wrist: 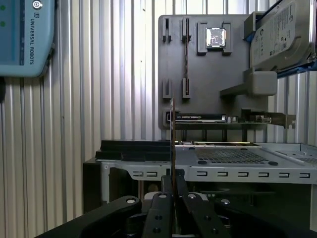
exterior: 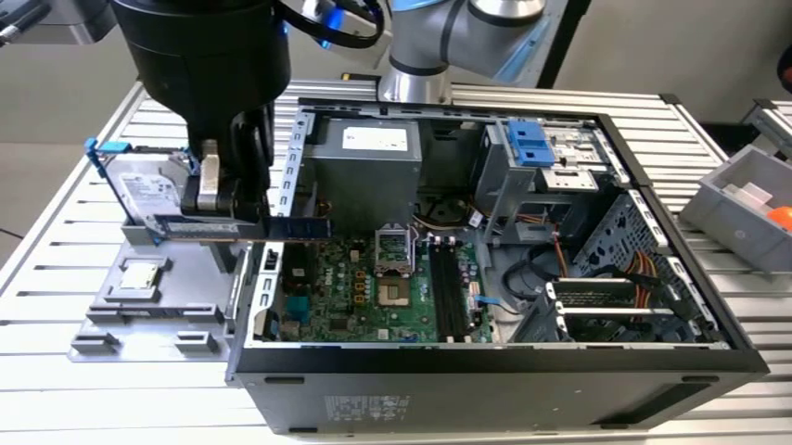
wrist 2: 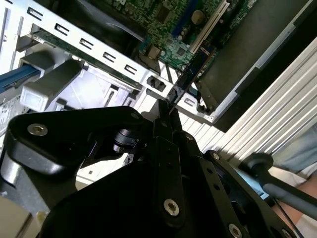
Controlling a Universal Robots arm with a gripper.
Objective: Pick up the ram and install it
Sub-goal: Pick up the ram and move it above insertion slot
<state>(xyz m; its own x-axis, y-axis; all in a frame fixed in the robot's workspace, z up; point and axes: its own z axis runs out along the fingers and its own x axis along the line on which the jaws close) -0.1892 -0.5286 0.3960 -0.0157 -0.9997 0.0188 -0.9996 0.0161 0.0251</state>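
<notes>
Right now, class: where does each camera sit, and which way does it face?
Exterior view: off the arm, looking down into the computer case; arm and gripper show.
First wrist view: at the wrist, facing the parts tray past the gripper.
Second wrist view: at the wrist, facing the motherboard past the gripper.
Exterior and first wrist views share the ram.

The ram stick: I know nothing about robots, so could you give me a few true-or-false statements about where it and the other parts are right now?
1. The gripper grips the ram. True.
2. The ram is seated on the motherboard. False: it is held in the air near the computer case's edge, at the exterior view's left.
3. The processor chip lies on the gray tray outside the case. True.
4. The hard drive is mounted inside the case. False: it stands on the gray tray.
5. The case is open, with the motherboard exposed. True.
</notes>
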